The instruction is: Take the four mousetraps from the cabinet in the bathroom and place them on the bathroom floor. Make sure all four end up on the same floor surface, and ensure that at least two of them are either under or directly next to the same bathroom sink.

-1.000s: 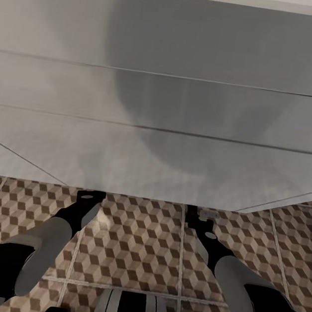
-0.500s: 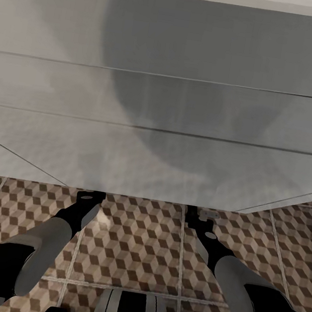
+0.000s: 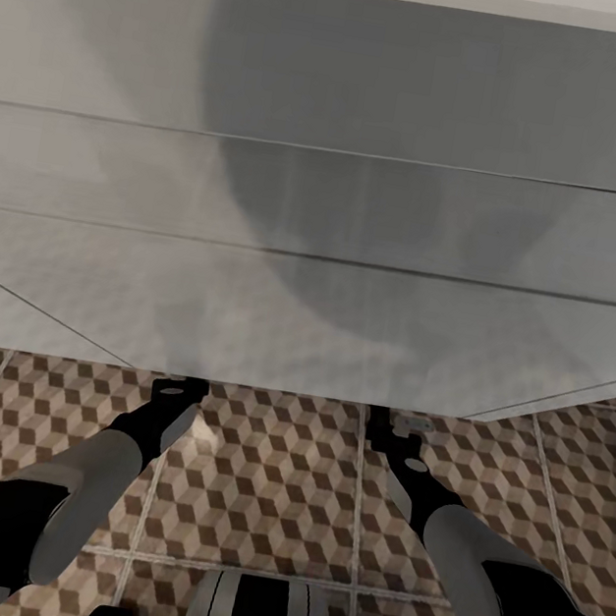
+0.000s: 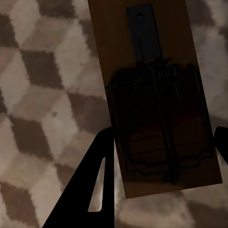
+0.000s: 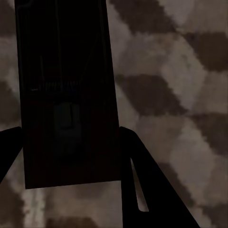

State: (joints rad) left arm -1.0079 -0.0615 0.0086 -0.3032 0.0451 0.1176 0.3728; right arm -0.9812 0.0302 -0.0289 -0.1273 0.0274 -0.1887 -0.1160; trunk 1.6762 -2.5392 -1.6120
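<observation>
Left trap [image 4: 159, 102]: brown board with dark wire parts and a dull red patch, lying between the left gripper [image 4: 161, 147] fingers over the cube-patterned floor [image 4: 42, 95]; one finger [image 4: 92, 185] sits just beside the board's long edge and the other peeks in at the opposite edge, so the jaws bracket the board, but whether they press on it I cannot tell. Right trap [image 5: 66, 90]: a board in deep shadow, between the right gripper [image 5: 69, 156] fingers, the near finger [image 5: 142, 185] against its edge; firm grip or loose bracket, cannot tell. In the head view both arms reach forward and low, left gripper [image 3: 179, 389] and right gripper [image 3: 391, 423] ending at the bottom edge of the white vanity [image 3: 325, 201], which spans the width of that view. Open tiled floor [image 3: 271, 481] lies between and behind the arms; more shows to the far right of the vanity. Against the earlier head frames, no shift in arms, vanity or floor is visible.
</observation>
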